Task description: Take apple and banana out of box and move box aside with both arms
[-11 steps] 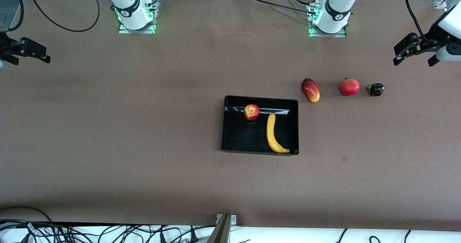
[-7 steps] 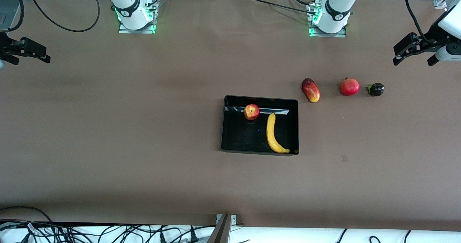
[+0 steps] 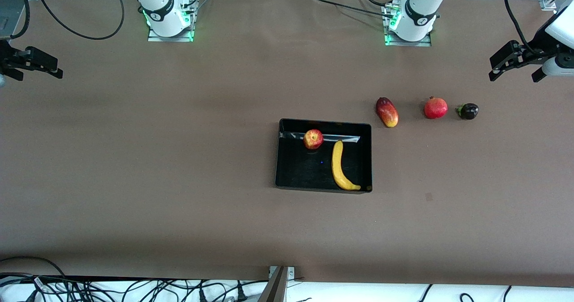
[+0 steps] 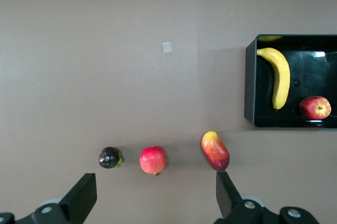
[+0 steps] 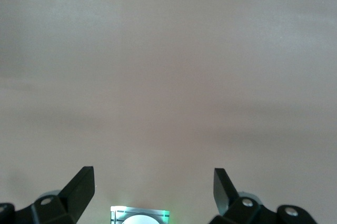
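Both grippers hang spread and empty over the table's ends, well apart from the box (image 3: 323, 156): the left gripper (image 3: 515, 66) at its own end, the right gripper (image 3: 33, 64) at the other, both arms apparently waiting. Nearest the camera in the box lies the banana (image 3: 339, 166); the apple (image 3: 313, 139) sits farther, beside its tip. Farther still, toward the left arm's end, mango (image 3: 387, 112), pomegranate (image 3: 435, 107) and a dark fruit (image 3: 467, 111) form a row.
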### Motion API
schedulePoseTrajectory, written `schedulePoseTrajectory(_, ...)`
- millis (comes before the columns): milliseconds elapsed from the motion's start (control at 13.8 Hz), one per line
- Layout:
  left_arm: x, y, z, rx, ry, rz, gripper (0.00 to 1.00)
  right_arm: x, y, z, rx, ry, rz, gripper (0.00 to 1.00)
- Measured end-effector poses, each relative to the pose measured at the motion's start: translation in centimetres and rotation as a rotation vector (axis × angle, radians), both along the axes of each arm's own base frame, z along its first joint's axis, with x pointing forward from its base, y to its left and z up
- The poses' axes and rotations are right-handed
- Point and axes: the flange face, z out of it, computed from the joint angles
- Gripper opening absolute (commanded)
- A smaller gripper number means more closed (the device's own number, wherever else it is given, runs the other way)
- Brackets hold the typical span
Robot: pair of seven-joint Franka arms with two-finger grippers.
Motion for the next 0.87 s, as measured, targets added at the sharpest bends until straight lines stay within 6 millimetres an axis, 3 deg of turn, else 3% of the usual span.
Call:
schedulePoseTrajectory(578,0.0,-0.3,0.0,-0.028,0.002,0.034,1.0,0.0,0.1,0.0,0.0,0.0,0.001,1.0)
schedulePoseTrajectory(866,1.2,-2.2,-1.9,-0.059,0.018,0.051,1.0,0.0,0.1,0.0,0.0,0.0,0.002,1.0)
